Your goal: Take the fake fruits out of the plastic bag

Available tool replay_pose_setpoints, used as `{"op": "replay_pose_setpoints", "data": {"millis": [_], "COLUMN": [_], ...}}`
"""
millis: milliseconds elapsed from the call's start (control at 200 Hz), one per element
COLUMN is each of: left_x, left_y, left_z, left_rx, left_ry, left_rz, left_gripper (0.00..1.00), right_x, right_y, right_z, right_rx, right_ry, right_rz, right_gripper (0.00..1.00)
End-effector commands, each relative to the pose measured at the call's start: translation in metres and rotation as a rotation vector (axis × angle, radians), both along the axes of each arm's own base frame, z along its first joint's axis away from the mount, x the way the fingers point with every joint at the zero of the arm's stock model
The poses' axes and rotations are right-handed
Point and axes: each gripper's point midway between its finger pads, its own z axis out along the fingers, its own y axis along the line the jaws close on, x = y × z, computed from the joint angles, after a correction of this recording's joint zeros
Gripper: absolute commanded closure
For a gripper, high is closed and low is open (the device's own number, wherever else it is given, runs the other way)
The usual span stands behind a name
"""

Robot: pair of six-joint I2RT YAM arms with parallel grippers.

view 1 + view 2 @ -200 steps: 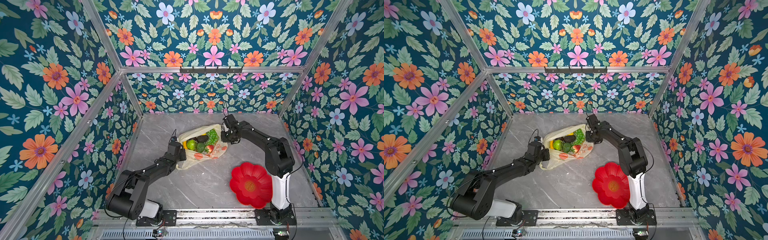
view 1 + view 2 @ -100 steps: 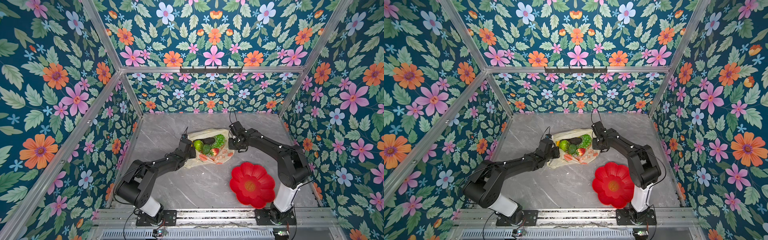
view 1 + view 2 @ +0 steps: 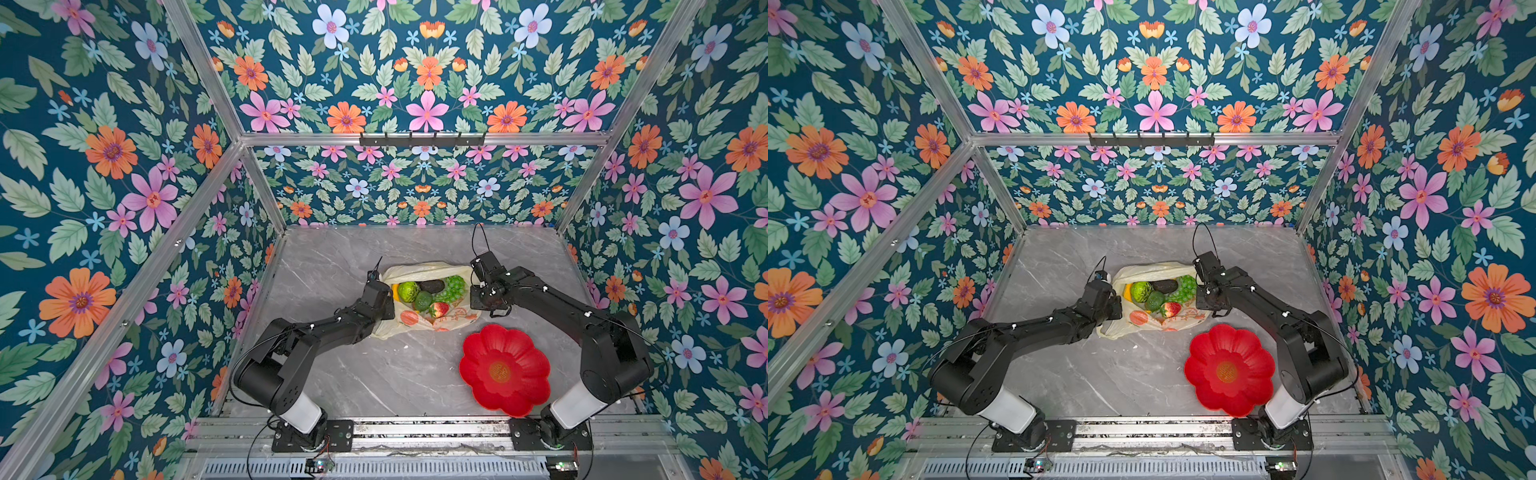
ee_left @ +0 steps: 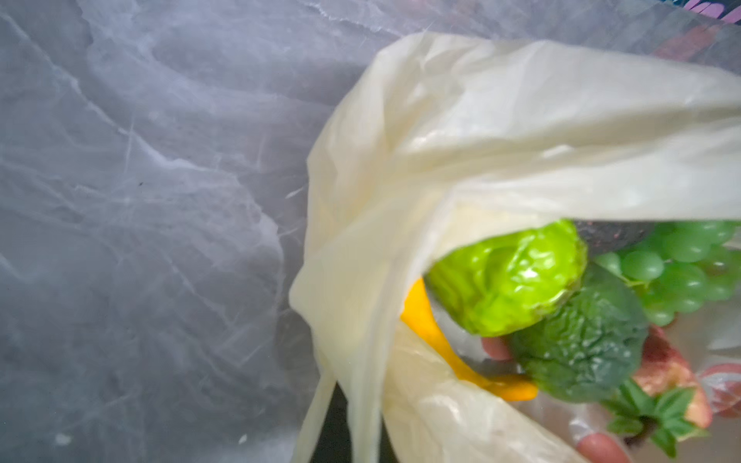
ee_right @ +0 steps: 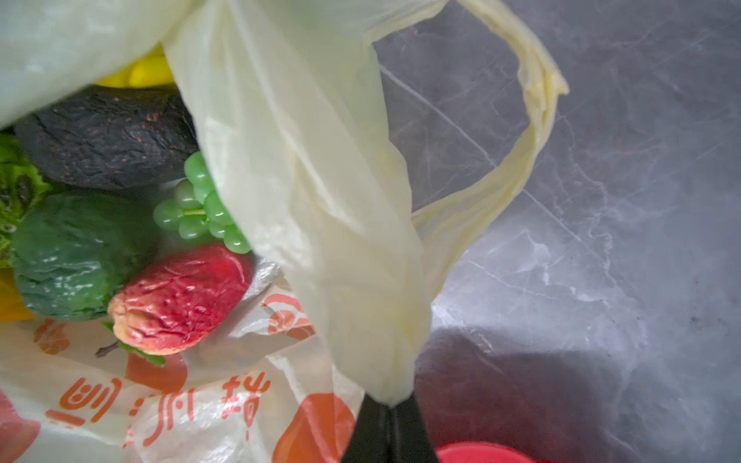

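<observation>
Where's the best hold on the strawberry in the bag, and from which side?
Take the strawberry across the width of its red body, coming down from above. It lies on its side, uncovered, at the open mouth of the plastic bag, on the printed lower film. The dark green fruit sits against one side, so keep clear of it.

- Table (image 3: 332, 257): a grey, marble-veined top with pale streaks, walled in by flowered panels.
- Plastic bag (image 3: 415, 272): cream, with orange prints, lying crumpled near the middle of the table.
- Dish (image 3: 505, 370): red and flower-shaped, lying flat just beside the bag, toward the front right.
</observation>
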Motion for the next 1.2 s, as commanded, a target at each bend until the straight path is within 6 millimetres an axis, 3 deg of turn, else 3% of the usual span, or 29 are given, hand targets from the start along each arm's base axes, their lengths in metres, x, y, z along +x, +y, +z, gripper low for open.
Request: {"op": "replay_pose_setpoints", "data": {"millis": [0, 255, 400, 520, 735, 750, 980, 1195], "left_x": [0.002, 0.006, 0.004, 0.004, 0.003, 0.003, 0.0, -0.001], "left_y": [0.003, 0.0, -0.001, 0.001, 0.006, 0.006, 0.005, 0.005], "left_z": [0.012, 0.028, 0.027, 0.028, 0.027, 0.028, 0.028, 0.028], "left_rx": [0.0, -0.019, -0.022, -0.017, -0.014, -0.016, -0.061, -0.069], "left_ry": [-0.063, -0.135, -0.135, -0.137, -0.136, -0.136, -0.13, -0.127], "left_rz": [-0.003, -0.028, -0.035, -0.03, -0.005, -0.005, -0.006, -0.004], "left_gripper": [0.97, 0.96, 0.96, 0.96, 0.96, 0.96, 0.96, 0.96], "right_x": [-0.006, -0.004, -0.012, -0.017, -0.012, -0.01, 0.01, 0.025], "right_y": [0.007, 0.011, 0.024, 0.056, 0.133, 0.137, 0.19, 0.211], "right_z": [0.0, 0.037, 0.062, 0.078, 0.087, 0.076, 0.049, 0.032], "right_rx": [0.027, -0.068, -0.115, -0.062, 0.171, 0.165, 0.312, 0.377], "right_ry": [0.026, -0.069, -0.125, -0.163, -0.186, -0.164, -0.106, -0.091], "right_rz": [0.017, 0.058, 0.103, 0.137, 0.114, 0.107, 0.044, -0.013], "right_gripper": [0.87, 0.52, 0.48, 0.47, 0.46, 0.46, 0.44, 0.39]}}
